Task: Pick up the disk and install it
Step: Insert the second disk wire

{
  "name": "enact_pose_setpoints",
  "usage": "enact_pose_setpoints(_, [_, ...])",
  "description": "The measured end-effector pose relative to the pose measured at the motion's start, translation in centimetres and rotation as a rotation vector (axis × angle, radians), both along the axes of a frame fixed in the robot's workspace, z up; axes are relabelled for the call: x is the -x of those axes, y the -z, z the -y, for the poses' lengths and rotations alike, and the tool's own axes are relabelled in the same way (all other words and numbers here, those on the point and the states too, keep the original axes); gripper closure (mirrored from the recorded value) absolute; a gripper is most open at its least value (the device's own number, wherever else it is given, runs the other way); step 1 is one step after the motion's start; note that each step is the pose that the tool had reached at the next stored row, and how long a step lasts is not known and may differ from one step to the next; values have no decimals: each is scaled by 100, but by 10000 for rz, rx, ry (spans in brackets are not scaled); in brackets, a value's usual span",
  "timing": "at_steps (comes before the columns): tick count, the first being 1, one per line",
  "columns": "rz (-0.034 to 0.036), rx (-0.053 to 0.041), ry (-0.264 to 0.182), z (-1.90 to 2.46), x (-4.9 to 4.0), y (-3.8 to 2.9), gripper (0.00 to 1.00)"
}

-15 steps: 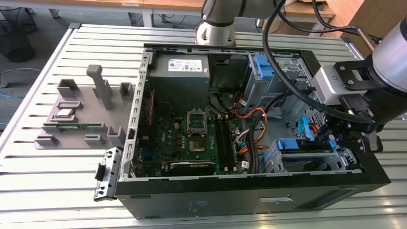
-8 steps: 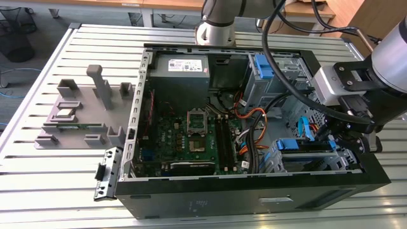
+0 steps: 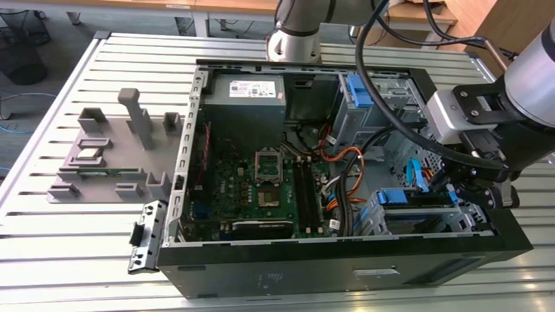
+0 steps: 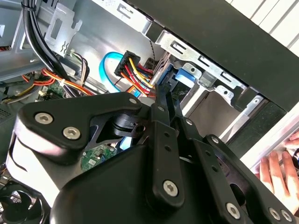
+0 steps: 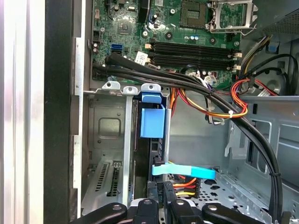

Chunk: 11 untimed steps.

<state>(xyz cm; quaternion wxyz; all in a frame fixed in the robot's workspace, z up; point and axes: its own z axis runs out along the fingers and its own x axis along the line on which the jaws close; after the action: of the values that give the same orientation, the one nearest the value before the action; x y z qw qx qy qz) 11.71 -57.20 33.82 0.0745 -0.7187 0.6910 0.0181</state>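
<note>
The silver hard-drive disk in blue plastic rails [image 5: 153, 122] is seen slotted edge-on in the grey metal drive cage [image 5: 110, 135]. The black gripper [image 4: 162, 88] is held just beside it, fingers [image 4: 161, 121] pressed together. The red-and-yellow cable bundle [image 4: 133, 70] could be snagged, or the disk jammed askew by an off-line push.

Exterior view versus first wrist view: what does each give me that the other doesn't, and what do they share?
The exterior view adds the slatted table, the grey fixture beside the case, and the power supply. The first wrist view adds the inside of the drive cage: its vented wall and a blue tab in the slot. Both show the motherboard and the orange wires.
</note>
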Motion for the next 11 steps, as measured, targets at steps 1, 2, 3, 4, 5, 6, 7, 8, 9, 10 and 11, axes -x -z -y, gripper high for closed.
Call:
enact_pose_setpoints(1, [0,1,-1,0,1,1,83])
enact_pose_setpoints(2, [0,1,-2,0,1,1,83])
enact_pose_setpoints(3, [0,2,-1,0,2,1,83])
enact_pose_setpoints(4, [0,4,-1,0,3,2,83])
enact_pose_setpoints(5, [0,6,-1,0,3,3,83])
enact_pose_setpoints(6, [0,8,0,-1,4,5,83])
enact_pose_setpoints(7, [0,14,-1,-1,5,6,83])
enact_pose_setpoints(8, [0,22,0,0,5,7,83])
enact_pose_setpoints(9, [0,32,-1,-1,6,7,83])
enact_pose_setpoints(10, [0,45,-1,-1,6,8,83])
enact_pose_setpoints(11, [0,61,-1,-1,6,7,83])
